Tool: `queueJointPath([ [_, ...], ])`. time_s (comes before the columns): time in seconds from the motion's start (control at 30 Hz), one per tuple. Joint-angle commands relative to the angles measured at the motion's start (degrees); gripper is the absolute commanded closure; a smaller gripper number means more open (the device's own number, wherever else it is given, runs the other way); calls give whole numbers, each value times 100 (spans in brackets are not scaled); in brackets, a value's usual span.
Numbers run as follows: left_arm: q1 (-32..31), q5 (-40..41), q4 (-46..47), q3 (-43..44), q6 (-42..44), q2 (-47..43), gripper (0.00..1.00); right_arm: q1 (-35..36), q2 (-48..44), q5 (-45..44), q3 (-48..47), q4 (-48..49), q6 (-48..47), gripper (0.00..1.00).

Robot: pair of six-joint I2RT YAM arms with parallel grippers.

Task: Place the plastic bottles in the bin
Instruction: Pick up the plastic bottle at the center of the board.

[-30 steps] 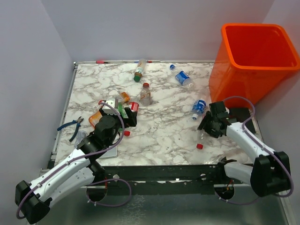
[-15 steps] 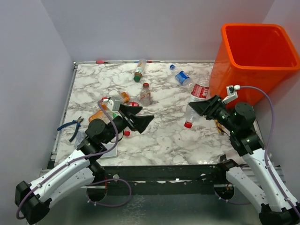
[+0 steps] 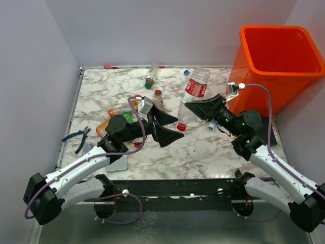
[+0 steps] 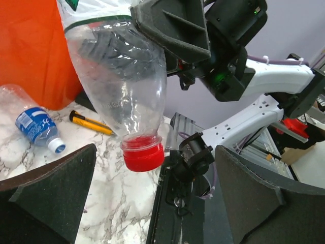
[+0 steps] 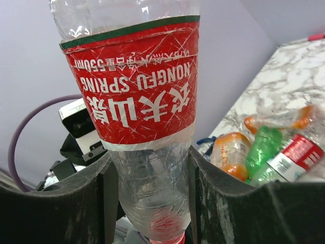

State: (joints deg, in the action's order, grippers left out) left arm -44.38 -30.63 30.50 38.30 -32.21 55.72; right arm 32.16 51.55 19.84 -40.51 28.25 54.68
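As right end effector (image 3: 196,108) clamps one bottle (image 3: 197,85), left end effector (image 3: 170,128) gapes; one bin (image 3: 254,89) nearby.

Clear bottle (image 3: 195,89) wears a red label (image 5: 136,96) and cap (image 4: 143,155); bin (image 3: 264,84) bright orange; table (image 3: 203,147) grey-veined marble.

Blue-handled pliers (image 3: 76,137), grey-white pad (image 3: 118,162), marble table (image 3: 198,147), yellow cutter (image 4: 91,123).
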Motion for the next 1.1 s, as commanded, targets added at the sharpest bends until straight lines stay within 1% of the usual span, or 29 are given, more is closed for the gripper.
queueJointPath([
  [0.0,-37,-321,230,174,117,25,1,143,67,-245,95,1219,148,53],
  [0.07,-36,-321,228,163,103,39,3,194,88,-229,91,1309,149,53],
  [0.33,-45,-461,228,374,-92,282,20,353,173,-216,111,1473,95,55],
  [0.53,-62,-461,228,526,-112,362,23,420,213,-195,93,1433,28,56],
  [0.57,-63,-460,228,541,-104,360,25,430,219,-179,78,1410,18,56],
  [0.63,-71,-461,228,561,-102,368,34,444,232,-166,70,1389,4,56],
  [0.7,-71,-463,228,573,-110,389,46,461,246,-156,60,1383,-8,56],
  [0.77,-66,-485,228,565,-110,413,55,476,253,-155,51,1347,-18,56],
  [0.97,-75,-574,228,500,-57,418,71,506,248,-118,-24,1186,-90,55],
  [1.0,-71,-569,216,488,-27,409,74,516,254,-73,-47,1157,-103,53],
  [1.03,-71,-555,180,481,14,394,76,518,252,-22,-81,1099,-117,49],
  [1.07,-71,-522,124,483,71,369,79,515,265,51,-113,985,-129,43],
])
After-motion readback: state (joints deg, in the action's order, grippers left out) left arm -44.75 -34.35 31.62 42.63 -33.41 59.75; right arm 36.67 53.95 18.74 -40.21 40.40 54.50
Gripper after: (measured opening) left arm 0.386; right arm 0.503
